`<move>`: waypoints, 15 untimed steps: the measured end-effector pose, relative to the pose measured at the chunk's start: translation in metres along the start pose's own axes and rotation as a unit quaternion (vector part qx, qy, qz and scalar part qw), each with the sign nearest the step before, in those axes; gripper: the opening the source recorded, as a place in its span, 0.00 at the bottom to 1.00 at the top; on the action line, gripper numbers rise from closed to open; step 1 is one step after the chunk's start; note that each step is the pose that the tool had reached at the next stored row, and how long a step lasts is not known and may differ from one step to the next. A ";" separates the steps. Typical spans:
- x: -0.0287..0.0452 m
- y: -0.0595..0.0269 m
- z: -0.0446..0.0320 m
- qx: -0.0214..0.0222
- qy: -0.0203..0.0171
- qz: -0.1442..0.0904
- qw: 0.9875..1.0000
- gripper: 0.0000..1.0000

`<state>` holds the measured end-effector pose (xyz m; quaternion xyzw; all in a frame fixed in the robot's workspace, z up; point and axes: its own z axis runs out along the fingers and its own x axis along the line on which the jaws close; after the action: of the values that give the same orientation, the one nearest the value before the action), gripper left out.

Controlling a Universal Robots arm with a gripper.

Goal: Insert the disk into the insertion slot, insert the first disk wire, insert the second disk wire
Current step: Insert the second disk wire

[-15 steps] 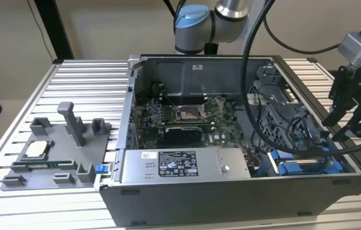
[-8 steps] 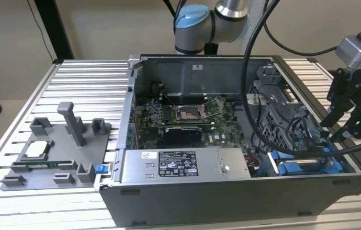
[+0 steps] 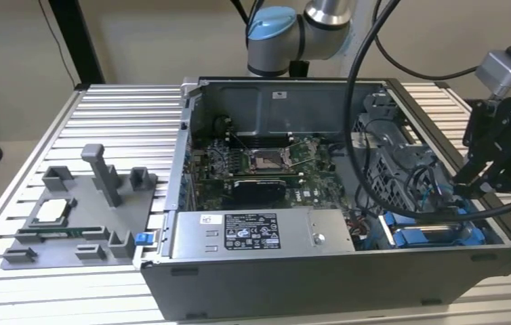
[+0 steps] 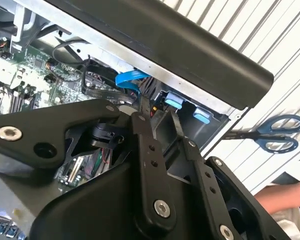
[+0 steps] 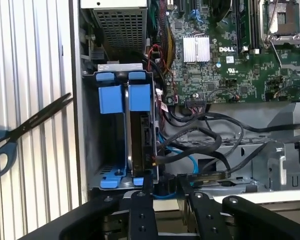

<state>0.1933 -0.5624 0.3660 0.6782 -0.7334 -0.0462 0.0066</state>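
- The disk point(image 5: 140, 145) sits on edge in the insertion slot point(image 5: 107, 170), its blue frame tabs showing between the bay's blue rails at the case corner.
- The hand point(image 5: 165, 187) hangs just over the disk's connector end; its two fingers point(image 5: 141, 210) stand apart over a dark plug, though I cannot tell whether they actually pinch it.
- Black and blue cables point(image 5: 205, 140) crowd beside the bay; a finger could snag one, or a skewed plug could jam at the socket.
- The open computer case point(image 3: 328, 284) holds the motherboard point(image 3: 265, 169) and a grey power supply point(image 3: 255, 233).
- Scissors point(image 5: 20, 130) lie on the slatted desk point(image 3: 111, 108) outside the case.
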 end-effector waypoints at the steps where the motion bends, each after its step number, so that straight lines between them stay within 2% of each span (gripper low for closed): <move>1: -0.0001 -0.0009 0.0004 0.000 0.000 0.000 1.000 1.00; 10: -0.0010 -0.0021 0.0031 -0.002 0.000 0.002 1.000 1.00; 11: -0.0010 -0.0021 0.0031 -0.002 0.000 0.002 1.000 0.00; 15: -0.0011 -0.0019 0.0029 -0.002 0.000 0.002 1.000 0.00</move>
<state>0.1951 -0.5612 0.3630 0.6767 -0.7347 -0.0474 0.0078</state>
